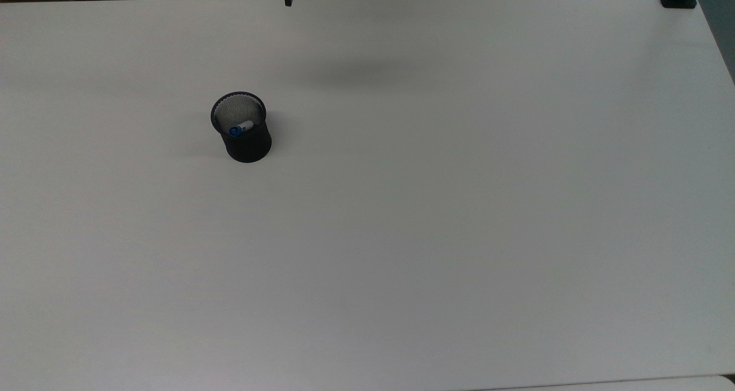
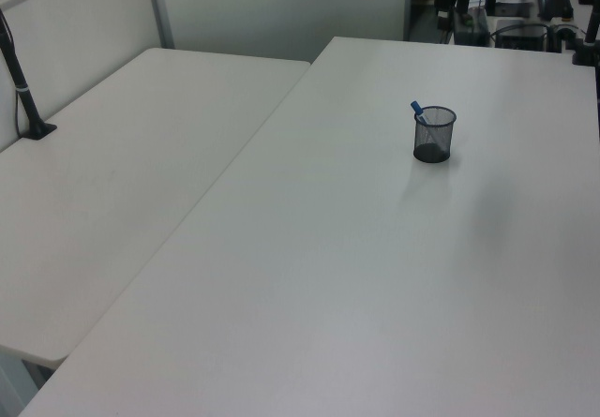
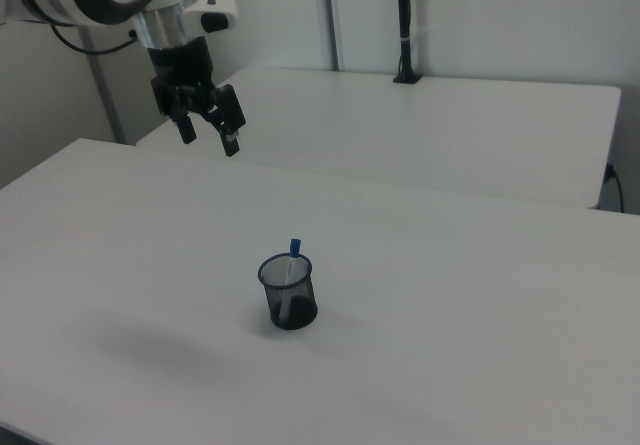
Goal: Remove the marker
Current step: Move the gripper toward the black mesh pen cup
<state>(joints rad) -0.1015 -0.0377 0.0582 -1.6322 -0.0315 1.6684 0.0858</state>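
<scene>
The gripper [image 3: 209, 135] hangs wide open, high and well apart from the cup [image 3: 288, 292] where the marker [image 3: 294, 249] leans, blue end up — the approach seems not yet begun, so next it must descend over that end.

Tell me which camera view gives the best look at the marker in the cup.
The top view: it looks down into the black mesh cup, showing the marker leaning inside, with blue end and white barrel. In the left view, the blue tip pokes above the rim. In the right view, the blue end stands above the rim.
</scene>
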